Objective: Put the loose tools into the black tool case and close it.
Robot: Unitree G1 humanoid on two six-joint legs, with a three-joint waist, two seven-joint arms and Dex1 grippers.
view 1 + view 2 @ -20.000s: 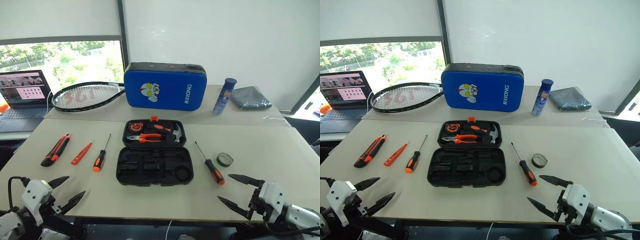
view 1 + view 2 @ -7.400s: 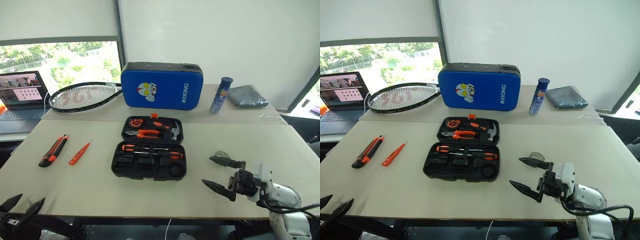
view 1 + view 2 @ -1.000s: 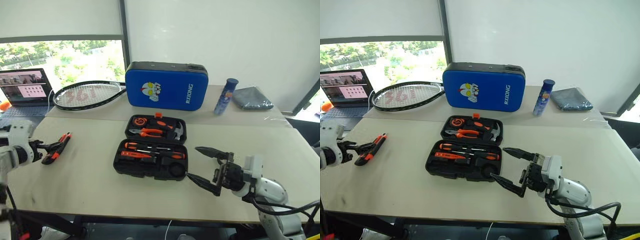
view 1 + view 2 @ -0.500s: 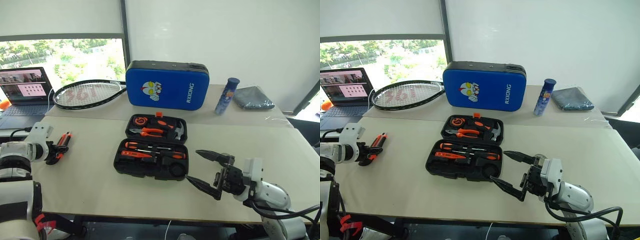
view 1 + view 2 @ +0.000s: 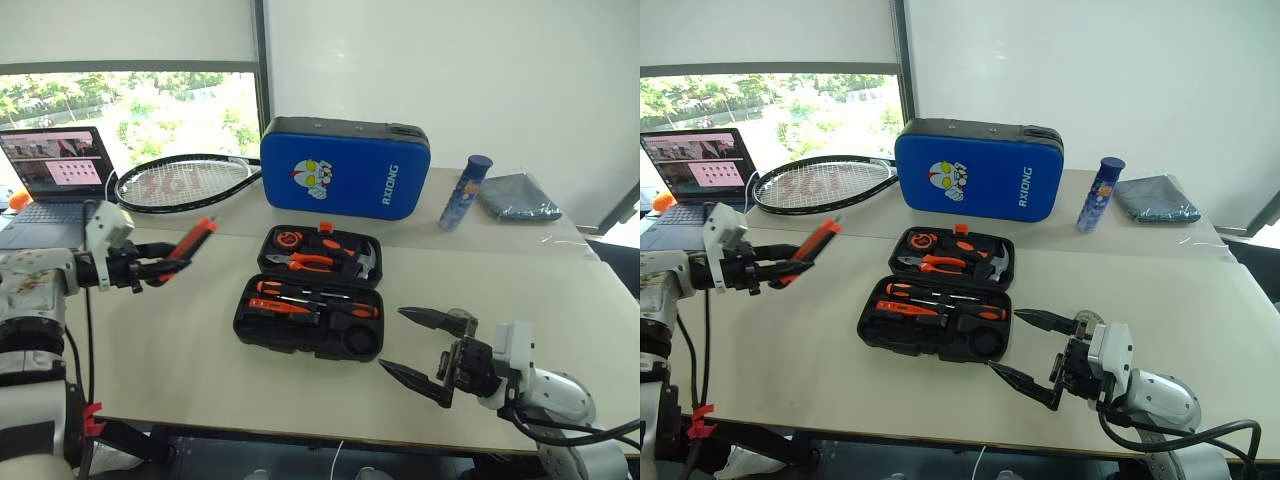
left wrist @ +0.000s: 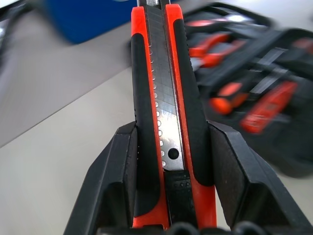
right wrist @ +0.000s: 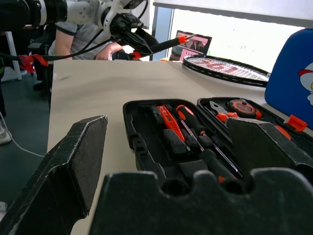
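The left wrist view shows what the head views leave small: the left end effector (image 6: 168, 171) pinches the black-and-orange utility knife (image 6: 164, 88) by its sides, segmented blade strip facing the camera. From the head, the knife (image 5: 187, 247) hangs in the air above the desk (image 5: 180, 350), left of the black tool case (image 5: 312, 298) and angled up toward it.

The right wrist view looks into the open case (image 7: 195, 142) from low down (a person sits behind the desk's far end there). Its near half holds two screwdrivers (image 5: 330, 305) with orange-black handles and one slim orange tester screwdriver (image 5: 272, 306); the lid half holds pliers (image 5: 308, 262) and a hammer (image 5: 362, 262).

The right end effector (image 5: 425, 348) hovers spread wide, holding nothing, just beside the case's right front corner.

One blue padded case (image 5: 345, 168) stands behind.
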